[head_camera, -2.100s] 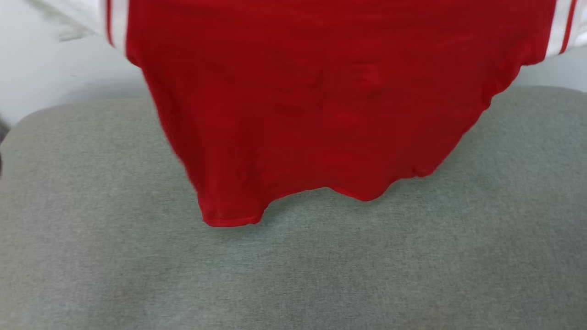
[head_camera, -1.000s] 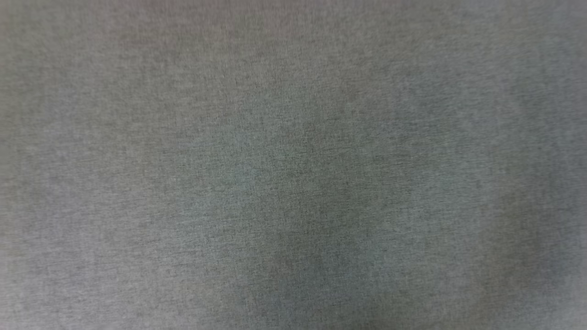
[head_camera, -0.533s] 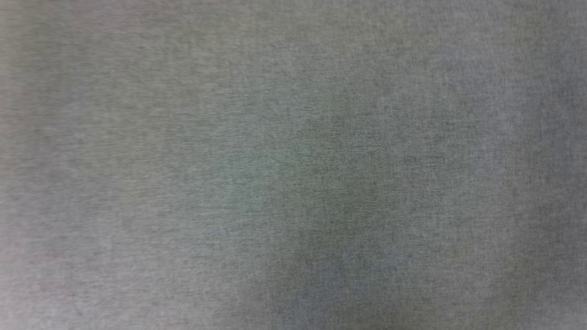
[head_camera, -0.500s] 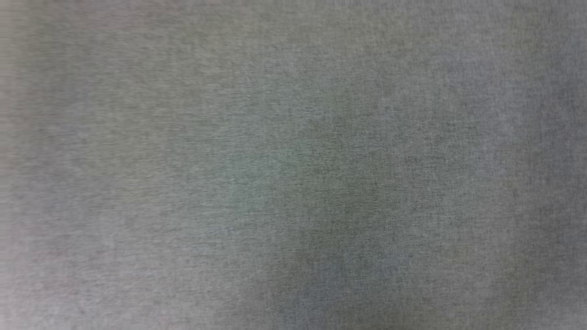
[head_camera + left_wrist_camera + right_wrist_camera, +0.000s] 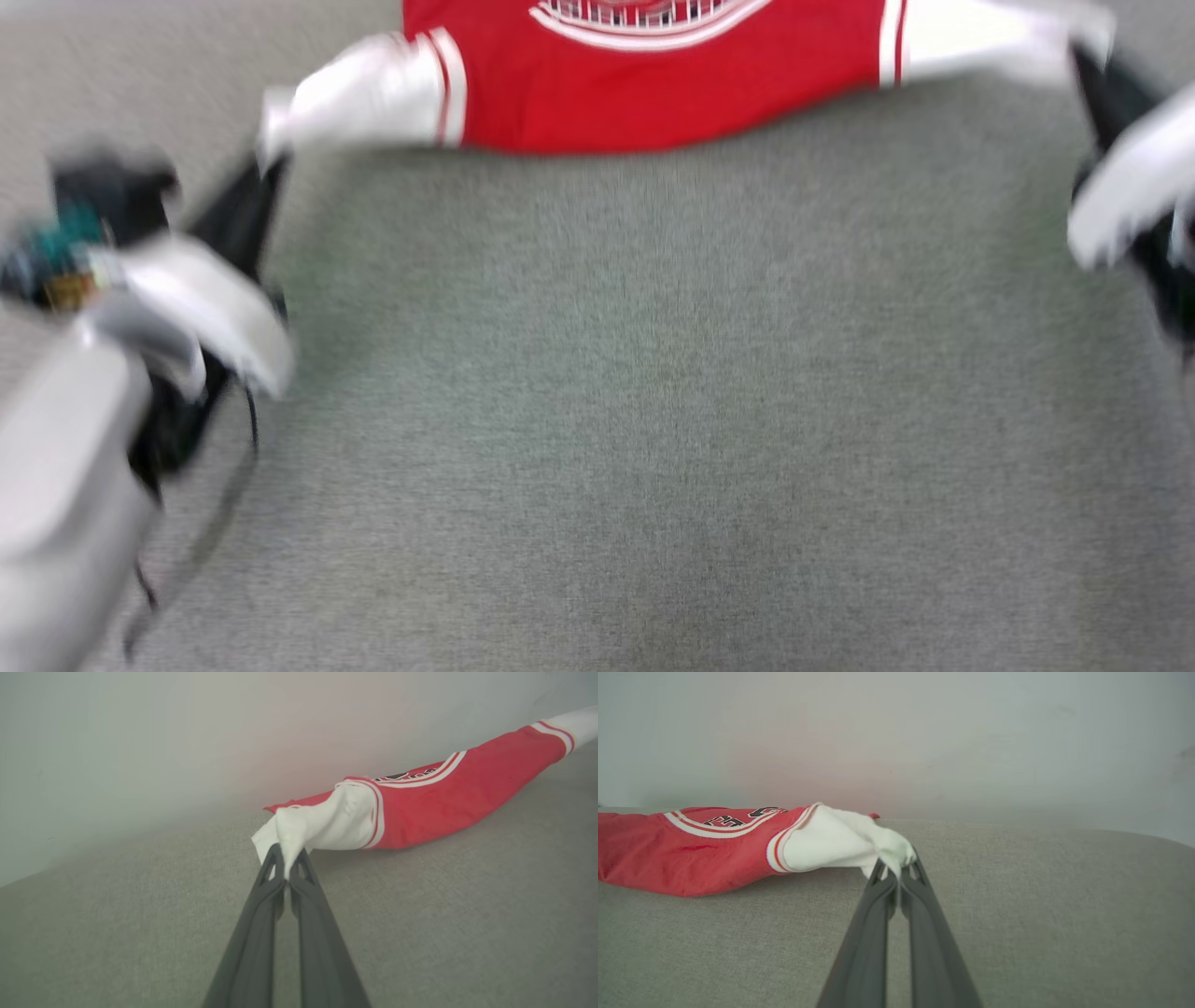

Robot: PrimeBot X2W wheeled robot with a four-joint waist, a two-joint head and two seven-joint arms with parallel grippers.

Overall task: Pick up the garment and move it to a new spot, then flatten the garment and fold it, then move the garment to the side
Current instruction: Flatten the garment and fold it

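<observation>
Garment (image 5: 653, 93) is lying stretched sideways on the far part of the grey tabletop (image 5: 653, 420), close to the wall (image 5: 140, 742), with its red body sagging onto the surface. Left end effector (image 5: 284, 858) is clenching the tip of the white sleeve (image 5: 327, 821) at the left end. Right end effector (image 5: 896, 868) is clenching the other sleeve (image 5: 826, 844) at the right end. Both arms are reaching forward low, well apart, with fingers pointing far and slightly inward. The head view is blurring.
</observation>
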